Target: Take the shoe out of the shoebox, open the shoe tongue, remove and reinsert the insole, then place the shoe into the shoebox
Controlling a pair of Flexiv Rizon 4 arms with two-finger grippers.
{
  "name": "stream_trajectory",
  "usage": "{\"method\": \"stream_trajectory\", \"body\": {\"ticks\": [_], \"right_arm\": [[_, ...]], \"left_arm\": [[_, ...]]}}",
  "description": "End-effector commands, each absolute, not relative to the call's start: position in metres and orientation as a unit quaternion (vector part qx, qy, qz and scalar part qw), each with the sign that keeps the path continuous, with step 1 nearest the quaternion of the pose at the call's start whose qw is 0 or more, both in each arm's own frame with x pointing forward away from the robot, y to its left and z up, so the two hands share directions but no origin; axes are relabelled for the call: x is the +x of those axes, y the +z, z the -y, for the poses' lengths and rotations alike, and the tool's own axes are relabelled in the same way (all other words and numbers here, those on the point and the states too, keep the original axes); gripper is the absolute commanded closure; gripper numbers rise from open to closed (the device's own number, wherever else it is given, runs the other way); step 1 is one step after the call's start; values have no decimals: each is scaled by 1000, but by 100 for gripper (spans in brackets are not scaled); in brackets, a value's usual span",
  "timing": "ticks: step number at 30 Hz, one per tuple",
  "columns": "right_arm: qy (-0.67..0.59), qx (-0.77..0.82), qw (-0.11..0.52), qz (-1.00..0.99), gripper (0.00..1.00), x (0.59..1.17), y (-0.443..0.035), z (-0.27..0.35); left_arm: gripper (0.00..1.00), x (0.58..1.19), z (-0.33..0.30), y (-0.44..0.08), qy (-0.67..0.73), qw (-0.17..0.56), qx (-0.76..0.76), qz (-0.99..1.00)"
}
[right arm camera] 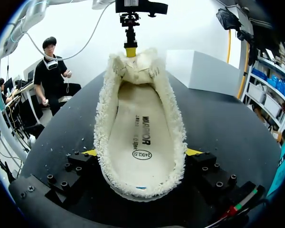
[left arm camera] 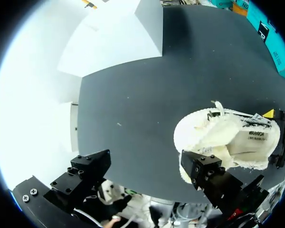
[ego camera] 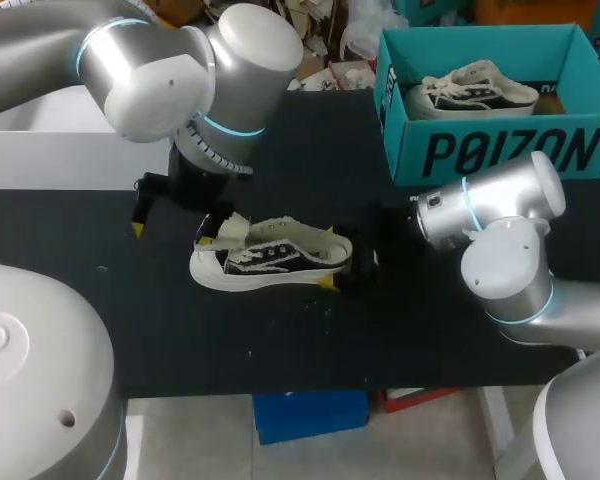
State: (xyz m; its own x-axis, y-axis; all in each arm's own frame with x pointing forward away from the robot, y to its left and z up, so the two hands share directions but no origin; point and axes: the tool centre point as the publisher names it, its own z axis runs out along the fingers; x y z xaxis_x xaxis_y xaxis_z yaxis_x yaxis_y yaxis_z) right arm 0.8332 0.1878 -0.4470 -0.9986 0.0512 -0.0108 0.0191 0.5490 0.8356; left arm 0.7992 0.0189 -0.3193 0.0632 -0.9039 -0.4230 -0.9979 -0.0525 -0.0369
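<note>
Sneaker (ego camera: pixel 270 262) lies lengthwise, L to R — heel clamped in R gripper (right arm camera: pixel 141 152), tongue (right arm camera: pixel 133 69) toward L gripper (ego camera: pixel 173 234), spread wide, holding nothing — L nearer.

The head view looks down from high above and behind the robot, far enough off to hold the whole table (ego camera: pixel 380 340), with the shoe (ego camera: pixel 270 262) near its middle and the shoebox (ego camera: pixel 480 150) beyond the shoe. The left wrist view hangs close above the table beside the shoe's toe, facing almost straight down. The right wrist view sits low at the shoe's heel, very near, facing along its inside toward the toe. All three views share the shoe.
</note>
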Motion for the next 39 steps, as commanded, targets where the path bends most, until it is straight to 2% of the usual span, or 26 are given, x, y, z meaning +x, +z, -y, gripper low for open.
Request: {"method": "stream_trajectory", "body": {"ticks": [1,4,5,6,7,8,9,16,19,22,39], "right_arm": [[474,20,17,-880,100,833,-450,-187],[474,20,17,-880,100,833,-450,-187],[474,20,17,-880,100,833,-450,-187],[474,20,17,-880,100,833,-450,-187],[474,20,17,-880,100,833,-450,-187],[474,20,17,-880,100,833,-450,-187],[474,20,17,-880,100,833,-450,-187],[474,20,17,-880,100,833,-450,-187],[474,20,17,-880,100,833,-450,-187],[474,20,17,-880,100,833,-450,-187],[474,20,17,-880,100,833,-450,-187]], "left_arm": [[11,787,-22,-288,111,174,-699,-685],[27,790,-16,-271,78,161,-677,-714],[51,792,-12,-264,60,157,-656,-735],[55,793,-10,-261,49,150,-644,-748],[69,796,-6,-257,33,137,-621,-771],[91,799,0,-252,10,113,-587,-802],[100,801,2,-249,-10,86,-564,-821],[100,803,43,-236,-58,-111,-245,-961],[100,799,58,-238,-49,-158,-121,-979],[100,808,73,-236,-35,-182,-114,-976],[100,808,73,-236,-35,-182,-114,-976]]}}
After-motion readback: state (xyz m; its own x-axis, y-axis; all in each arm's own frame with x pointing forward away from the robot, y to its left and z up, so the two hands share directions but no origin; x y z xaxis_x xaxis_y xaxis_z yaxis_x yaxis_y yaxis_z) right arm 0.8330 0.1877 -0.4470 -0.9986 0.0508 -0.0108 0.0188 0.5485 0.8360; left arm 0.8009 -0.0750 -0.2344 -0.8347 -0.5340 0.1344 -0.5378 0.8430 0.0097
